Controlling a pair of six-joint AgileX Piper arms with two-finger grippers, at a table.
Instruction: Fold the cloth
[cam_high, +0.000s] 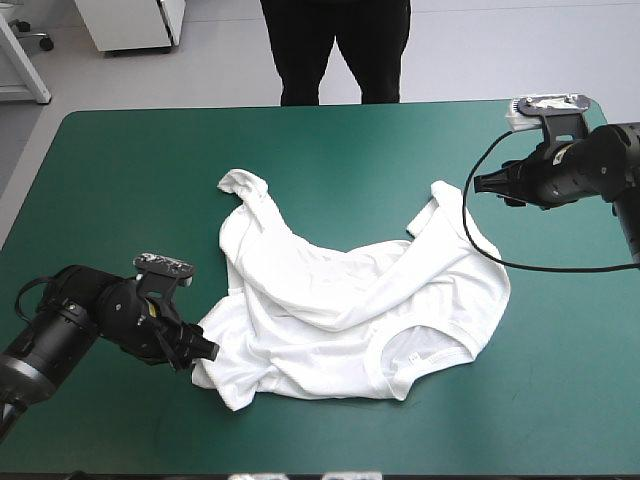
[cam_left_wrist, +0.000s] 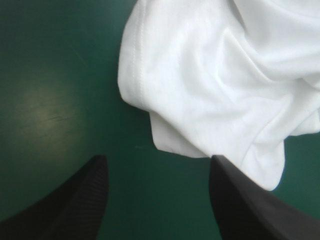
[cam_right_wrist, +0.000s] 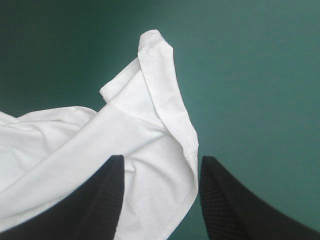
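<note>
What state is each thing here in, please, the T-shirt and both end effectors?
T-shirt: crumpled, loosely spread on the table, not folded.
Left end effector: open, at the T-shirt's near-left corner, holding nothing.
Right end effector: open, a sleeve just ahead of it, not gripped.

The white T-shirt (cam_high: 350, 300) is seen lying rumpled and loosely spread at the middle of the teal-green cover (cam_high: 120, 180), both sleeves turned toward the far edge. The left gripper (cam_high: 205, 350) is held low at the T-shirt's near left corner. The right gripper (cam_high: 483, 182) is held just beside the right-hand sleeve.
</note>
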